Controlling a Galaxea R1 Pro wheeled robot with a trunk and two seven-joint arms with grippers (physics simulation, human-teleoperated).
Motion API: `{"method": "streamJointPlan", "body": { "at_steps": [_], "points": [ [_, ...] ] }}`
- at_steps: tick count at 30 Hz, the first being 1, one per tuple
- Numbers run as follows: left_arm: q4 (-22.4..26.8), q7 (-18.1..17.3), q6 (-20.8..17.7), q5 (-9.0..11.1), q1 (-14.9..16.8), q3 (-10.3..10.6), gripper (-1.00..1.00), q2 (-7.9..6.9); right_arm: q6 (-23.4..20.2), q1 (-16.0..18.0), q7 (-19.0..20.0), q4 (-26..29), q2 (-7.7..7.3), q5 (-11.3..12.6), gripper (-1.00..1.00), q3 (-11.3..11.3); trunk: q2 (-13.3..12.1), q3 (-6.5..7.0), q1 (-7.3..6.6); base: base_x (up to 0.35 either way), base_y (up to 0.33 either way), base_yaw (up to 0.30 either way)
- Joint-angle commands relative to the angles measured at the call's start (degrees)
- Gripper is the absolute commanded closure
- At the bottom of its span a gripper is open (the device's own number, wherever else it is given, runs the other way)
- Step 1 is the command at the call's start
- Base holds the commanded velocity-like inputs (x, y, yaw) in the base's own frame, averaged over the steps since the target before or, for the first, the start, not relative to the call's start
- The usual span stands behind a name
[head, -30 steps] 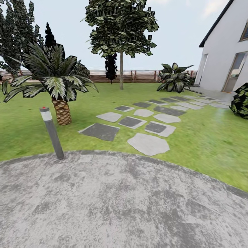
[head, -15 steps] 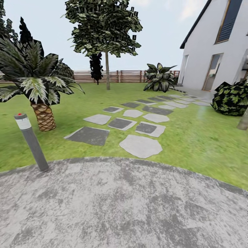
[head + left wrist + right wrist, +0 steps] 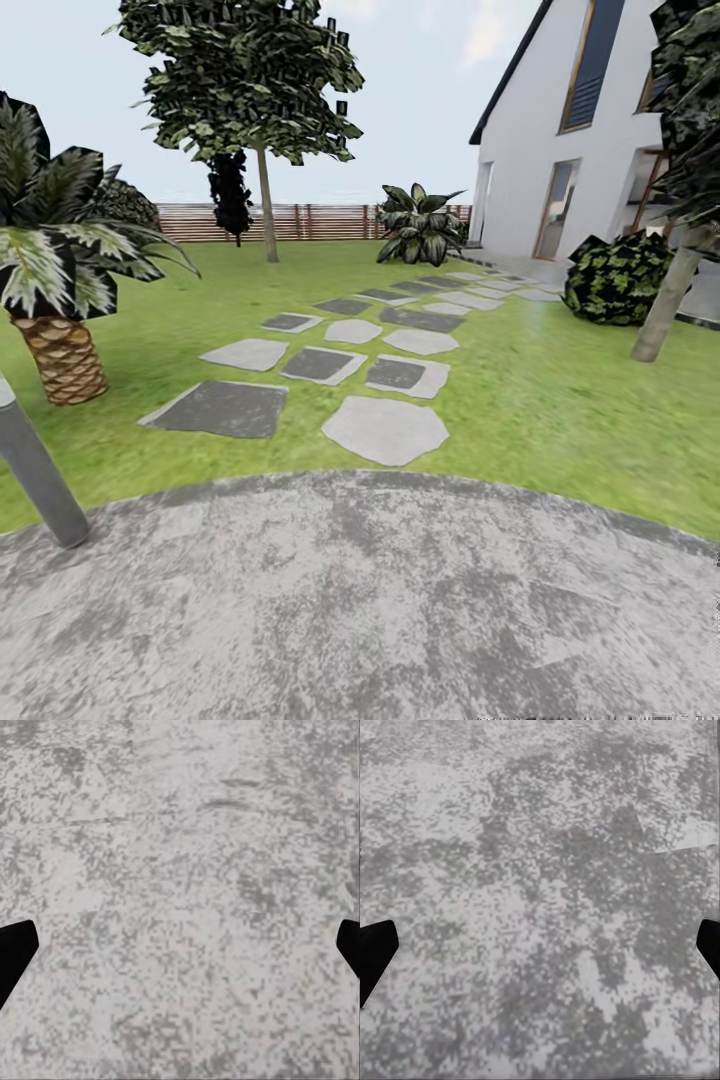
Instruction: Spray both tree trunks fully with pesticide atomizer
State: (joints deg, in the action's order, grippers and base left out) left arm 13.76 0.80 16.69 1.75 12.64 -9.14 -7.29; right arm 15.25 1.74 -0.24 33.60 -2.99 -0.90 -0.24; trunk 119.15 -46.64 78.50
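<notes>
The garden lawn [image 3: 560,400] spreads ahead of a grey paved patch [image 3: 360,600] under me. One tree [image 3: 240,80] with a jagged mottled crown stands far back by the fence, on a pale trunk [image 3: 268,215]. A second pale grey-brown tree trunk [image 3: 665,300] leans at the right edge under dark leaves. The pesticide atomizer and the pesticide are out of view. My left gripper [image 3: 180,952] hangs open over the speckled paving, black fingertips [image 3: 15,952] far apart. My right gripper [image 3: 540,952] is open over the same paving, nothing between its fingers [image 3: 375,952].
Grey stepping slabs [image 3: 385,430] lead across the grass toward a white house [image 3: 570,150]. A palm-like plant [image 3: 60,290] and a grey bollard light [image 3: 35,470] stand at the left. A dark bush [image 3: 615,278] sits near the right trunk. A slatted fence [image 3: 320,222] closes the back.
The camera has swung to the right, so the whole scene slid left. The bollard and the palm-like plant have slid to the left edge, and the right-hand trunk has come into view.
</notes>
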Motion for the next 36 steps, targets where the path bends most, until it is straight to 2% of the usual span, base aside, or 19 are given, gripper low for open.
{"method": "streamJointPlan", "body": {
  "at_steps": [1,11,36],
  "points": [
    [-0.05,0.08,0.19,0.18,0.02,0.09,-1.00,-0.01,0.16,0.02,-0.02,-0.03,0.00,-0.11,-1.00,-0.02,0.02,-0.05,0.00,0.027,0.281,-0.264],
    [-0.05,0.08,0.19,0.18,0.02,0.09,-1.00,-0.01,0.13,0.05,0.01,-0.04,0.00,-0.07,-1.00,-0.02,0.02,-0.05,0.00,0.006,0.226,-0.265],
    [-0.05,0.08,0.19,0.18,0.02,0.09,-1.00,-0.01,0.13,0.04,0.06,-0.19,0.00,-0.07,-1.00,0.15,0.02,-0.05,0.00,0.000,0.007,-0.267]
  ]
}}
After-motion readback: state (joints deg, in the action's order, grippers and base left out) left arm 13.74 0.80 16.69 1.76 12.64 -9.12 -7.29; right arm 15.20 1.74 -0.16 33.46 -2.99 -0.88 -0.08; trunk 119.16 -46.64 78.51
